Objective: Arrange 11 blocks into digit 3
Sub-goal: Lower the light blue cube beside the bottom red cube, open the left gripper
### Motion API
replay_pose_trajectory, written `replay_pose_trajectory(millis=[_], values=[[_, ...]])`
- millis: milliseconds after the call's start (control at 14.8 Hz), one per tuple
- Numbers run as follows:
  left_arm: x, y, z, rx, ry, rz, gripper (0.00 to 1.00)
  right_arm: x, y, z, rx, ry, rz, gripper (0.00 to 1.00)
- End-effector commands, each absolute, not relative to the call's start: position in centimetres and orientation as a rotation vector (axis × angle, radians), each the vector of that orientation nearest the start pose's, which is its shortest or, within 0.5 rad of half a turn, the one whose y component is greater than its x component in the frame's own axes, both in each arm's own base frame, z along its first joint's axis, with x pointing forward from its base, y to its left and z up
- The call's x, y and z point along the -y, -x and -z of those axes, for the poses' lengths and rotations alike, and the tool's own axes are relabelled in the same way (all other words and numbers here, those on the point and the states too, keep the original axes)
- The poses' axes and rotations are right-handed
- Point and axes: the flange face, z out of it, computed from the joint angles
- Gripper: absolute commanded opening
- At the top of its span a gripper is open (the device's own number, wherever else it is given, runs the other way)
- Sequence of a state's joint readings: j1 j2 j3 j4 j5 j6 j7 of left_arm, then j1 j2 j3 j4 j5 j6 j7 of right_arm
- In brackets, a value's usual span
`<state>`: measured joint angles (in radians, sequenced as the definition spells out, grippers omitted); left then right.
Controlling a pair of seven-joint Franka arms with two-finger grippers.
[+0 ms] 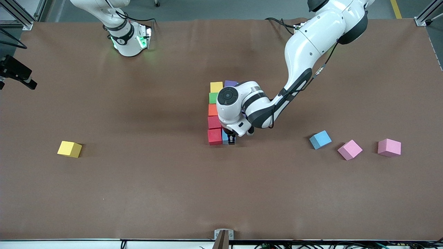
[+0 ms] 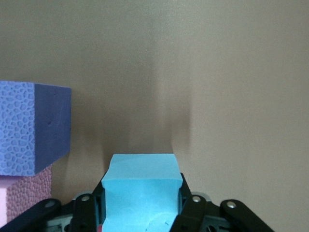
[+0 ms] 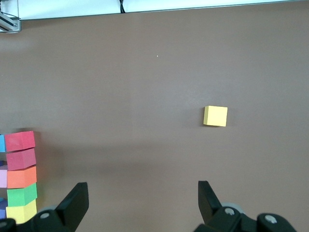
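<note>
The left gripper (image 1: pixel 229 137) is down at the table in the middle, its fingers (image 2: pixel 192 212) pinching a light blue block (image 2: pixel 140 191) that sits touching the red block (image 1: pixel 214 136) at the front-camera end of a column of cubes. That column runs away from the front camera as red, a second red block (image 1: pixel 214 122), an orange block (image 1: pixel 212 110), a green block (image 1: pixel 213 98) and a yellow block (image 1: pixel 216 86), all touching in one straight line. A purple block (image 1: pixel 230 83) touches the yellow one on the side toward the left arm's end of the table (the arm's wrist covers whatever else lies beside the column there). In the left wrist view a dark blue block (image 2: pixel 31 126) and part of a pink block (image 2: pixel 21 195) show close to the held cube. Loose on the table toward the left arm's end lie another light blue cube (image 1: pixel 320 139) and two pink cubes (image 1: pixel 350 149) (image 1: pixel 389 147), well apart from the figure. A lone yellow cube (image 1: pixel 69 149) lies toward the right arm's end. The right arm waits near its base, and the right gripper (image 3: pixel 142 203) hangs with its fingers spread wide above bare brown table (image 1: pixel 138 193).
</note>
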<state>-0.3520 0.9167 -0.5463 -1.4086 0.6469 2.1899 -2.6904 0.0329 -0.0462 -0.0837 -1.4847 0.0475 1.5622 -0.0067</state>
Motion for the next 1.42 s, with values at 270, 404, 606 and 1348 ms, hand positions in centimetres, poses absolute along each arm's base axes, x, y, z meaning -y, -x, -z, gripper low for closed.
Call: replay_pose_trajectory(millis=[270,404,606,1348], values=[[50.7,-53.2,-18.7,-2.197,-2.133,-0.136,0.04,2.3,-53.9,-69.2,-0.069,3.093,0.196,1.00],[50.7,-53.1,-18.7,-2.196,-2.135,-0.135,0.07,2.3,-53.9,-69.2,-0.074,3.093,0.199,1.00],[50.7,-53.2,-18.7,-2.190,-2.142,-0.135,0.24,2.3,-53.9,-69.2,-0.074,3.093,0.199,1.00],[51.5,-53.5,-25.1,-2.045,-2.184,-0.148,1.00,2.3,-53.9,-69.3,-0.073,3.091,0.203,1.00]])
